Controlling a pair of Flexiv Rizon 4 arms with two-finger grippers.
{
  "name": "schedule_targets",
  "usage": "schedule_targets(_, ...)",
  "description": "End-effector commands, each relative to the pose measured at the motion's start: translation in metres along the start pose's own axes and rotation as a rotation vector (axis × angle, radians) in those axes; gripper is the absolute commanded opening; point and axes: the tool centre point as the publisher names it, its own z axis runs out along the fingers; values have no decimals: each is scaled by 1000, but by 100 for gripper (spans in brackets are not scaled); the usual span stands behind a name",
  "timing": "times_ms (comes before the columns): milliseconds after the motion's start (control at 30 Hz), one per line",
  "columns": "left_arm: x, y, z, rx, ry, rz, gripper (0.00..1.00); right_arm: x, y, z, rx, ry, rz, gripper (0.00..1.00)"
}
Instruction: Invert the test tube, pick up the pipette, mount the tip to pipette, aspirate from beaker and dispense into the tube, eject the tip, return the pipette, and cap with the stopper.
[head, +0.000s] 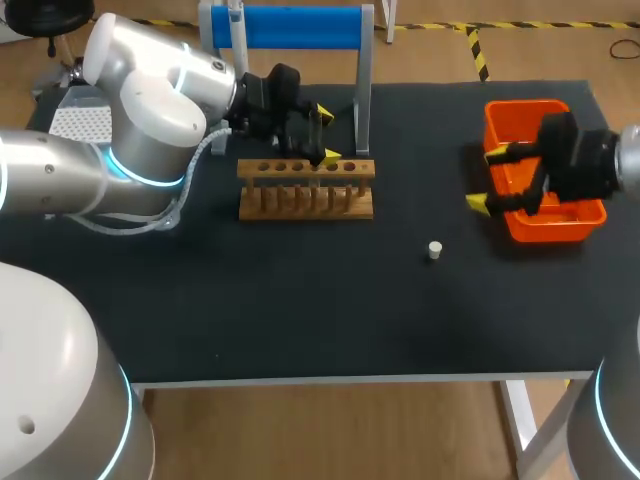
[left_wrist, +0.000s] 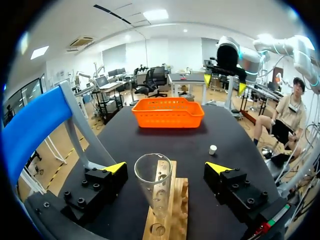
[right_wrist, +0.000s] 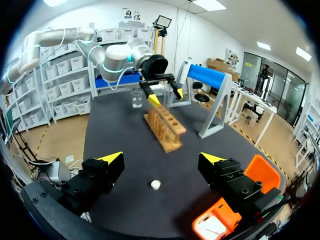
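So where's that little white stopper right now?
In the head view the white stopper lies alone on the black table, right of centre, between the wooden rack and the orange basket.

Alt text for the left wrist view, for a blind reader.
The open left gripper hangs over a glass tube standing in a wooden rack, without touching it. Ahead sit a white stopper and an orange basket.
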Motion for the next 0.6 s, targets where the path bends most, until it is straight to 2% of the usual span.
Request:
schedule_targets(33,-1,0,0,-2,5,0,100,35,-16,-5,10,-92,12,100)
schedule_targets(333,-1,0,0,-2,5,0,100,41,-48,0,80,-72,65,100)
schedule_targets(600,-1,0,0,-2,5,0,100,41,-48,0,80,-72,65,100)
